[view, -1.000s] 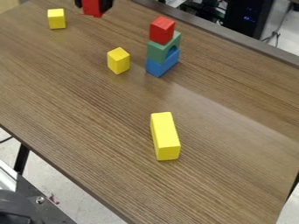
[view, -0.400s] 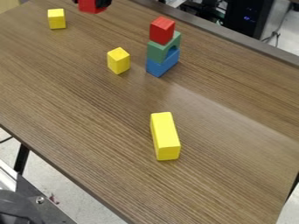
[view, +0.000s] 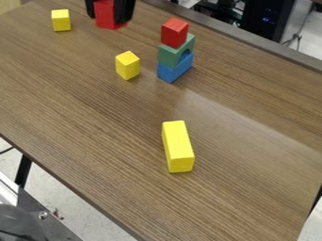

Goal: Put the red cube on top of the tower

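Note:
At the top edge of the view, left of the tower, my gripper [view: 110,18] is shut on a red cube [view: 109,14], with a black finger on each side of it. The cube's top is cut off by the view's edge. The tower stands upper centre: a blue block [view: 171,73] at the bottom, a green arch block [view: 170,56] on it, and another red block [view: 174,33] on top. The held cube is apart from the tower.
Just left of the tower stands a yellow block [view: 127,65]. Another yellow block [view: 61,20] sits at the upper left. A long yellow block [view: 178,146] lies near the middle of the wooden table [view: 94,127]. Dark equipment [view: 269,19] is beyond the table's far edge.
The gripper and its red cube first went slightly up and left, then came down and to the right, showing more of both. The tower and yellow blocks have kept their places.

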`<action>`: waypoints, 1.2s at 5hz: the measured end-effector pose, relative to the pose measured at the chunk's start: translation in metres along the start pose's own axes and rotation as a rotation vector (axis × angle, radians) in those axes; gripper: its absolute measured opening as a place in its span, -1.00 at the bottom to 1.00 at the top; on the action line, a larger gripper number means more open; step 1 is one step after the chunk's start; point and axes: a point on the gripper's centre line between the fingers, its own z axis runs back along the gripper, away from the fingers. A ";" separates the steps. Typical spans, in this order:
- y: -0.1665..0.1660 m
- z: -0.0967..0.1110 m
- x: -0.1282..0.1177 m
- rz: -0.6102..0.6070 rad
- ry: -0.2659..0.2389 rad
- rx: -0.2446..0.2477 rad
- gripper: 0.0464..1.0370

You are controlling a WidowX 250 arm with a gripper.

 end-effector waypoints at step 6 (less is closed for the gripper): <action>-0.045 -0.012 0.019 -0.150 -0.120 0.049 0.10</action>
